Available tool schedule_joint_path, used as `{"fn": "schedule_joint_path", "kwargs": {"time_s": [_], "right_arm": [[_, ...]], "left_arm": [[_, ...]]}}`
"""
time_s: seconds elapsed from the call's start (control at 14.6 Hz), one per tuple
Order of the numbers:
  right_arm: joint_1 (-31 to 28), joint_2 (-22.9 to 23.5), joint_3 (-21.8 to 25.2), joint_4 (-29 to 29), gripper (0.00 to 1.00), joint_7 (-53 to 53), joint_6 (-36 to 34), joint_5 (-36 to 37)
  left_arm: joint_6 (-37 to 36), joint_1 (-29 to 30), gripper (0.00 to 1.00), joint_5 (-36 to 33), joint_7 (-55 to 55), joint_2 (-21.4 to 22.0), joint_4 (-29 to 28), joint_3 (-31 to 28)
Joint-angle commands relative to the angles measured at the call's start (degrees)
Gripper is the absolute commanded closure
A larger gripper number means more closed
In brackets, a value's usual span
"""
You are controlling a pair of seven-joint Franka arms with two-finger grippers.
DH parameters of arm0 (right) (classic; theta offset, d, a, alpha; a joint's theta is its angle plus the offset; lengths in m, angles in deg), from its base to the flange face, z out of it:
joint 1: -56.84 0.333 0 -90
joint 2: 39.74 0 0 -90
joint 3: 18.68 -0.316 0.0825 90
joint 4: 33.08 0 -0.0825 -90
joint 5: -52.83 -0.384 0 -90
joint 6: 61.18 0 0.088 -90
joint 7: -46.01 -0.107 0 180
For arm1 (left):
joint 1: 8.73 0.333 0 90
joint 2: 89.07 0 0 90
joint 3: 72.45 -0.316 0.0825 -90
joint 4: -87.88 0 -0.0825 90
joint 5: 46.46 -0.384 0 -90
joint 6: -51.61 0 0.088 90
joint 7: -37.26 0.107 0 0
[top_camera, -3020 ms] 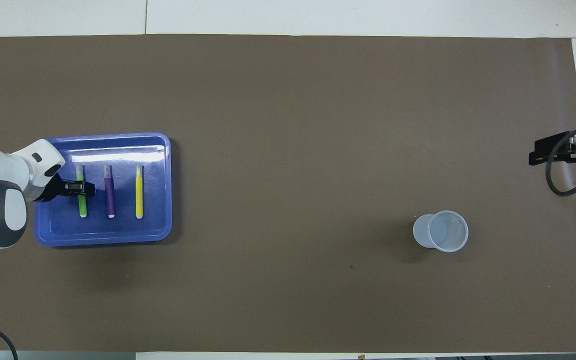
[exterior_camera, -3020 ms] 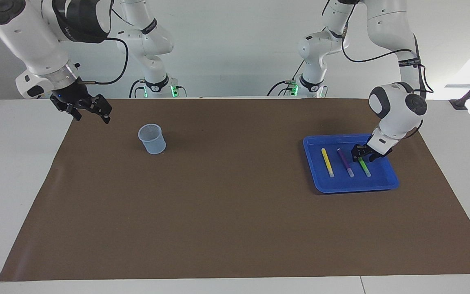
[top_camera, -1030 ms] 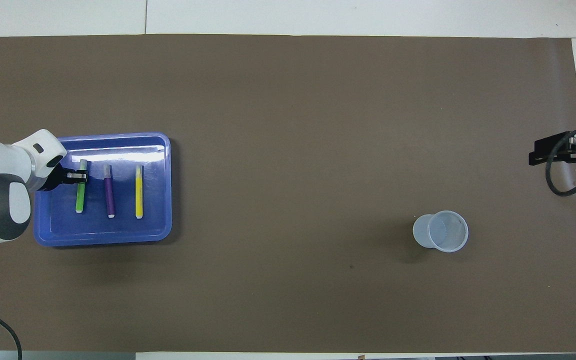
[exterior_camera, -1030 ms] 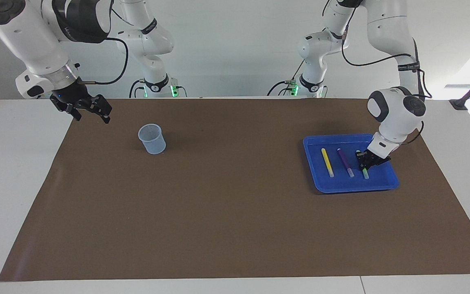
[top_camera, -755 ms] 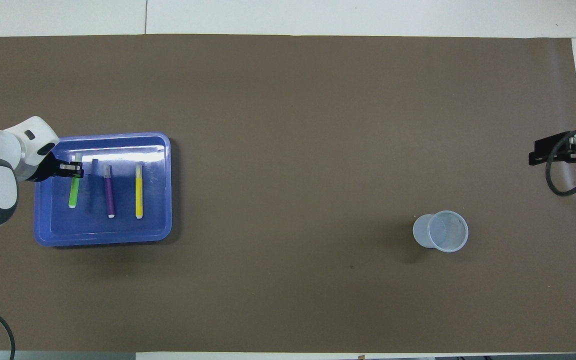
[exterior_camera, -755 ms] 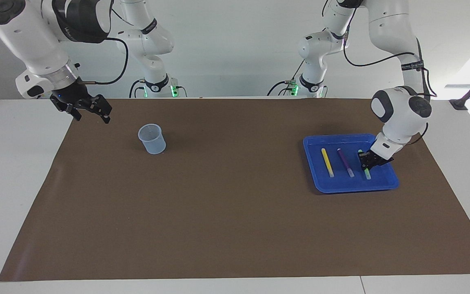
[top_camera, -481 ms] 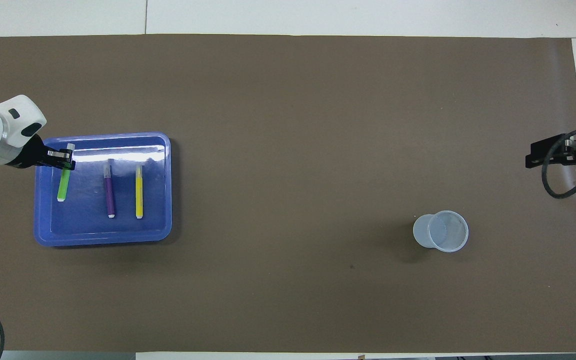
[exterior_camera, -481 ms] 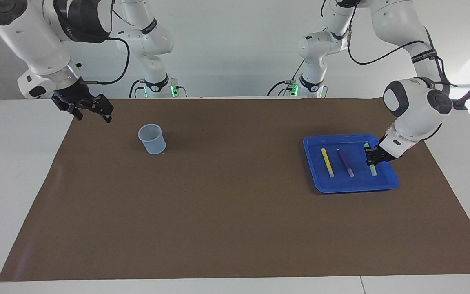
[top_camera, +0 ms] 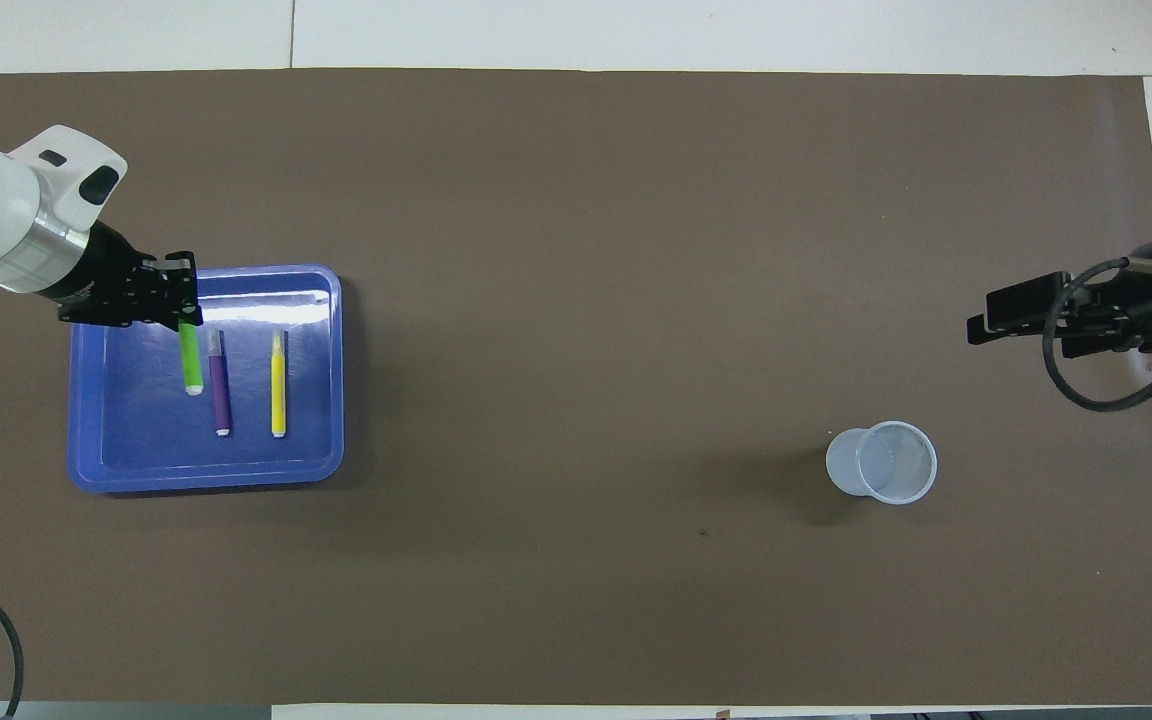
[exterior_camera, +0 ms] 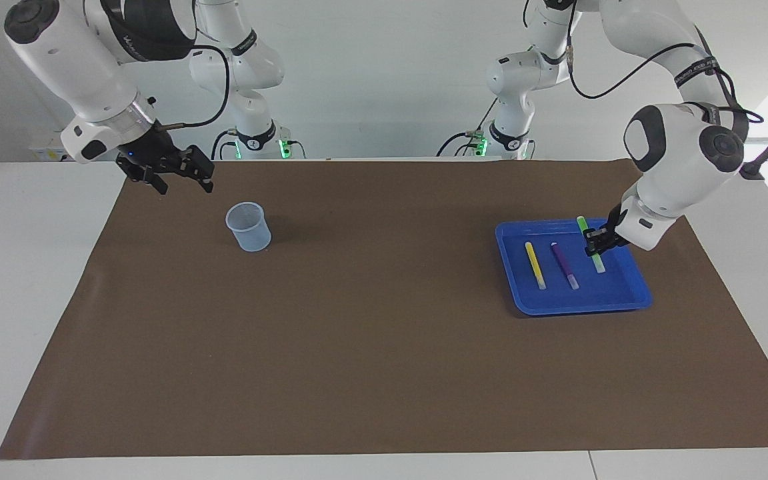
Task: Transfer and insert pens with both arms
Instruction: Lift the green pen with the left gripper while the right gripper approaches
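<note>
The green pen (exterior_camera: 589, 244) is up off the blue tray (exterior_camera: 632, 299), pinched partway along its barrel in the left gripper (exterior_camera: 595, 239). It hangs tilted, one end poking up above the fingers and the other end sloping down over the tray floor. The jaws are closed tight on it.

Under it, the purple pen (exterior_camera: 564, 265) and the yellow pen (exterior_camera: 535, 265) lie flat in the tray, side by side and roughly parallel, not touching. In the overhead view the raised green pen (top_camera: 190, 357) seems to sit just beside the purple pen (top_camera: 219, 381), though that is likely only height, since the two look apart from across the table.

The right gripper (exterior_camera: 178, 175) hovers above the brown mat (exterior_camera: 371, 347) at the right arm's end of the table, about midway between the mat's long edges, with its jaws apart and holding nothing. The clear plastic cup (exterior_camera: 249, 227) stands upright on the mat close by.

Between cup and tray the mat (top_camera: 576, 300) is one wide bare stretch. The tray (top_camera: 96, 470) sits well inside the mat's border at the left arm's end.
</note>
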Motion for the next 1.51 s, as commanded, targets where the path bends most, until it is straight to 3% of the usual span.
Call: {"fn": "schedule_joint_path", "kwargs": {"time_s": [0.0,0.14,0.55,0.69,1.03,1.44], "right_arm": [[0.0,-1.0,-0.7,1.3,0.00,-7.0,0.3,-9.4],[0.0,-1.7,-2.0,2.8,0.00,-12.3,3.4,-15.2],[0.0,-3.4,-9.3,7.6,0.00,-27.5,14.6,-27.9],[0.0,-4.5,-11.8,9.9,0.00,-29.6,18.3,-31.4],[0.0,-6.5,-19.9,15.6,0.00,-30.5,31.9,-32.5],[3.3,-6.0,-21.9,17.1,0.08,-29.5,39.0,-32.5]], "left_arm": [[-3.0,0.2,1.00,7.7,-14.5,3.0,0.0,1.0],[-4.9,-0.4,1.00,12.0,-27.2,4.5,-0.3,2.5],[2.3,-0.6,1.00,19.8,-54.6,5.1,-1.5,11.4],[6.0,-0.6,1.00,22.9,-60.0,5.4,-3.4,13.8],[14.1,-3.5,1.00,30.7,-71.8,7.8,-8.8,15.0],[16.1,-3.8,1.00,34.2,-73.7,8.3,-9.3,15.0]]}}
